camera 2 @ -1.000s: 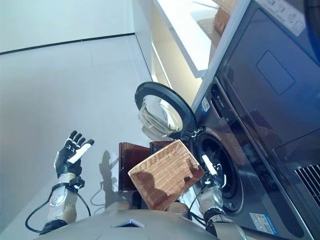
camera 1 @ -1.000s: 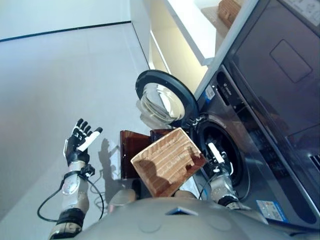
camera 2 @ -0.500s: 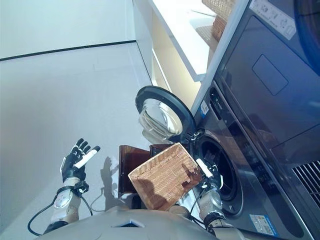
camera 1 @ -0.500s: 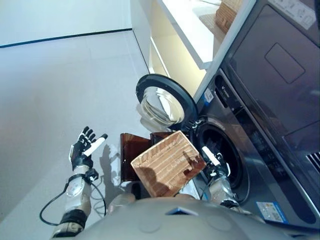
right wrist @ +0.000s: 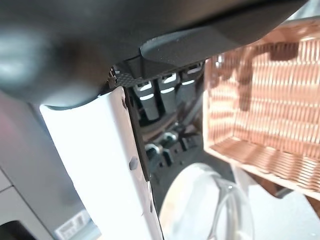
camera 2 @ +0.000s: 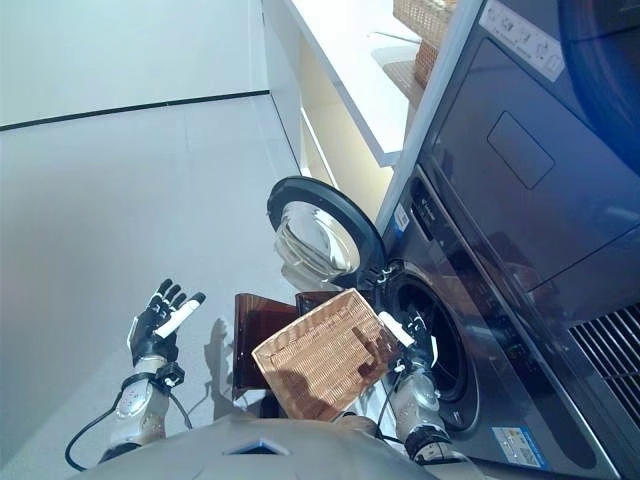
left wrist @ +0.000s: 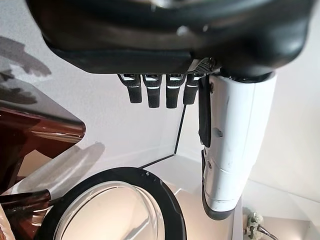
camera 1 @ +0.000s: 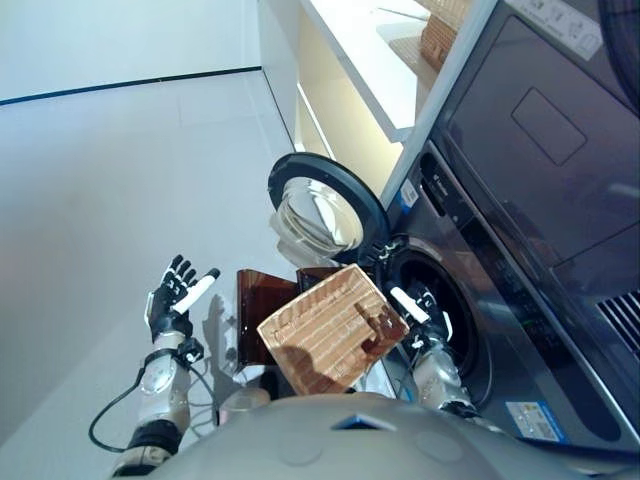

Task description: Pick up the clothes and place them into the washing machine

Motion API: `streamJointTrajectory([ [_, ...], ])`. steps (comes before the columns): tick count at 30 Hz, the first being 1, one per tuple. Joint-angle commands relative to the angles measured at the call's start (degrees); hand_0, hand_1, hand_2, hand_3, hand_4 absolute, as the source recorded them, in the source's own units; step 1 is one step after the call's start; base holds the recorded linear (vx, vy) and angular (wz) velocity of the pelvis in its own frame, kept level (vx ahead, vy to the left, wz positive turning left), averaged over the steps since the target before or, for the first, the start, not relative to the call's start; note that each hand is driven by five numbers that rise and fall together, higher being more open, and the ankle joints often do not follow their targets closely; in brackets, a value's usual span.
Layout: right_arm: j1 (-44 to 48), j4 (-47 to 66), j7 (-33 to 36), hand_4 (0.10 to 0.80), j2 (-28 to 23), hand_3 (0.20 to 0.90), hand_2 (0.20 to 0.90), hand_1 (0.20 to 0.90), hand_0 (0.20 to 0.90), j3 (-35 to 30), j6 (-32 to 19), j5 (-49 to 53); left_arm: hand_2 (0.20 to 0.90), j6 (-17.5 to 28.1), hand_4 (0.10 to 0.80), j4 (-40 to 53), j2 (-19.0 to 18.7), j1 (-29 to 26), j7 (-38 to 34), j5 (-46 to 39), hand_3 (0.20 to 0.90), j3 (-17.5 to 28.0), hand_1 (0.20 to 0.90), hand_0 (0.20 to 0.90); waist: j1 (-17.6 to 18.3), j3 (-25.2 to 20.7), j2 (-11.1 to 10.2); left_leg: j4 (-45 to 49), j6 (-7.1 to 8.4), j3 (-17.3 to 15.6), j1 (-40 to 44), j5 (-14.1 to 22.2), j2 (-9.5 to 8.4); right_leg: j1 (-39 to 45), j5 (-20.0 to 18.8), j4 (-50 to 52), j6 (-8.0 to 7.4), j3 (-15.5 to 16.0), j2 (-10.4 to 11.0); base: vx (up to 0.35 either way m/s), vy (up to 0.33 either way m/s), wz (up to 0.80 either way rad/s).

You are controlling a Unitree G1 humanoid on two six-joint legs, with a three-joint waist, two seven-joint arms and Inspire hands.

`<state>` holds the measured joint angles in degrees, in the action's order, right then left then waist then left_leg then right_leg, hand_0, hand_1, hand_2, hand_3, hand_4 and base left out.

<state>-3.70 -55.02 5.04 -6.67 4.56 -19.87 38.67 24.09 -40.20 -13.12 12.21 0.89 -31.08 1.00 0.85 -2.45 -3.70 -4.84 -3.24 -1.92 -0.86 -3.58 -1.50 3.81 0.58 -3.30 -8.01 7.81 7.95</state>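
The shallow wicker basket point(camera 1: 328, 330) rests tilted on the dark brown box point(camera 1: 262, 310) beside the washing machine point(camera 1: 500, 330); its inside is bare wicker. The machine's round door point(camera 1: 325, 205) stands open, and the drum opening point(camera 1: 448, 318) is dark. My right hand point(camera 1: 418, 308) is open with straight fingers in front of the drum opening, next to the basket's right corner; its wrist view shows the basket point(right wrist: 265, 110) beside the fingers point(right wrist: 165, 95). My left hand point(camera 1: 178, 295) is open and empty, raised over the floor left of the box.
A white counter point(camera 1: 370, 60) with wicker baskets point(camera 1: 445, 35) runs above and behind the machine. A dark appliance front point(camera 1: 545, 130) sits above the washer. Pale floor point(camera 1: 100, 170) spreads to the left.
The view has shifted a little. My left hand has drifted slightly toward the brown box. My right hand stays by the drum opening, and the basket has not moved.
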Motion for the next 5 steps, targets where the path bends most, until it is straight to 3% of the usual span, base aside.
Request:
streamJointTrajectory([
  [1, 1.6, 3.3, -0.5, 0.8, -2.5, 0.9, 0.9, 0.9, 0.9, 0.7, -4.1, -0.6, 0.9, 4.3, 0.8, 5.9, -1.5, -3.2, 0.0, 1.2, 0.9, 0.3, 0.9, 0.9, -0.3, -2.6, 0.6, -0.2, 5.11, 0.5, 1.1, 1.4, 2.8, -4.3, -1.7, 1.8, -0.06, 0.9, -0.7, 0.0, 0.0, 0.0],
  [5, 1.4, 3.0, -0.6, 0.8, -2.3, 0.9, 0.9, 0.9, 0.9, 0.6, -4.1, -0.5, 0.9, 4.4, 0.8, 5.9, -1.4, -3.0, 0.0, 1.0, 0.9, 0.7, 0.9, 0.9, -0.2, -2.7, 0.6, -0.2, 5.11, 0.5, 1.1, 1.3, 2.83, -4.3, -1.7, 1.9, -0.05, 0.8, -0.6, 0.0, 0.0, 0.0],
])
